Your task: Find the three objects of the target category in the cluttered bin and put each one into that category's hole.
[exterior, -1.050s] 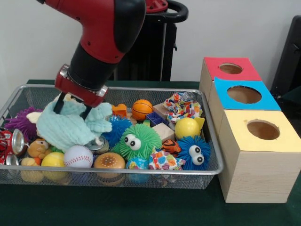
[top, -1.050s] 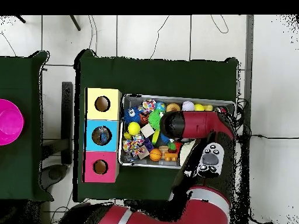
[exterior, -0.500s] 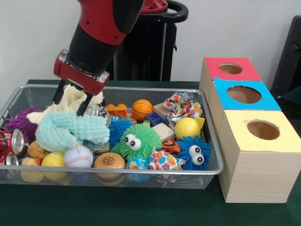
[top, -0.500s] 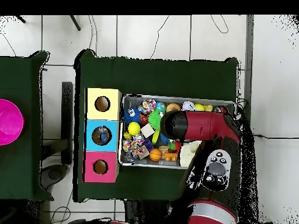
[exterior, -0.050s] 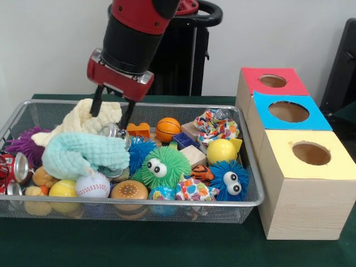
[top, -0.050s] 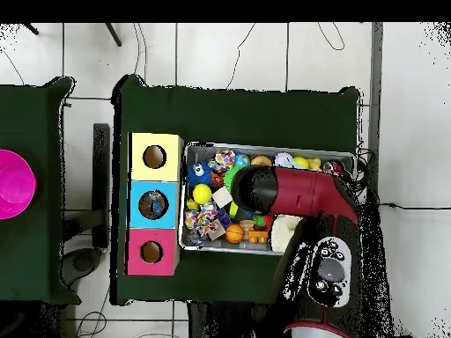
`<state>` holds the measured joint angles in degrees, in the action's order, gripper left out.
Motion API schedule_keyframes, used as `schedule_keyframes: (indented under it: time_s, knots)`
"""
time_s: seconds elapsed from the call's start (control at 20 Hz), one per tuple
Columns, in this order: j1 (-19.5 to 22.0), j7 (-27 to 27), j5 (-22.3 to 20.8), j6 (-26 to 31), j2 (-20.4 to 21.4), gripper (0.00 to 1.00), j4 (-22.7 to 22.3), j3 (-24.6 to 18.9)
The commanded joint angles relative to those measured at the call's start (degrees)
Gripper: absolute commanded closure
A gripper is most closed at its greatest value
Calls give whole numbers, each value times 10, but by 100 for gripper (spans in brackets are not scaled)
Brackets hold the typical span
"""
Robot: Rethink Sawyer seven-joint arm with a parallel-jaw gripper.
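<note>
1. The gripper [exterior, -0.050s: 113,110] hangs above the wire bin [exterior, -0.050s: 250,189], its two dark fingers [exterior, -0.050s: 127,114] spread apart and holding nothing; their tips straddle the upper edge of the cream cloth [exterior, -0.050s: 83,120].
2. The cream cloth lies heaped at the bin's far side, with a mint cloth [exterior, -0.050s: 78,154] draped just in front of it. Both sit on top of the clutter and probably hide smaller items below, which is why a search would begin with them.
3. Visible contents include an orange basketball [exterior, -0.050s: 167,128], a yellow ball [exterior, -0.050s: 221,151], a baseball [exterior, -0.050s: 92,185], a green fuzzy toy [exterior, -0.050s: 163,166] and a blue fuzzy toy [exterior, -0.050s: 229,179]. The target category is not stated, so which three belong to it cannot be told.
4. Beside the bin on the green desk [exterior, -0.050s: 167,245] stand three boxes, each with one round hole on top: the red box [exterior, -0.050s: 253,78], the blue box [exterior, -0.050s: 264,118] and the yellow box [exterior, -0.050s: 278,161]. Their upward-facing holes allow items to be dropped in from above.
5. In the overhead view the red arm [top, -0.050s: 295,191] covers the bin's middle, and the holes show no clearly readable contents.
</note>
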<state>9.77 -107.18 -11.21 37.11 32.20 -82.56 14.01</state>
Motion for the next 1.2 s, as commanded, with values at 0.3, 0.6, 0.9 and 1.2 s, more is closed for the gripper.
schedule_keyframes:
  time_s: [0.3, 0.6, 0.9, 1.2]
  knots:
    - [13, -54, 87, 67, 18, 0, -107, -95]
    - [9, -70, 114, 51, 20, 0, -133, -101]
    - [12, -75, 143, 33, 14, 0, -156, -115]
    - [5, -87, 167, 14, 13, 0, -172, -123]
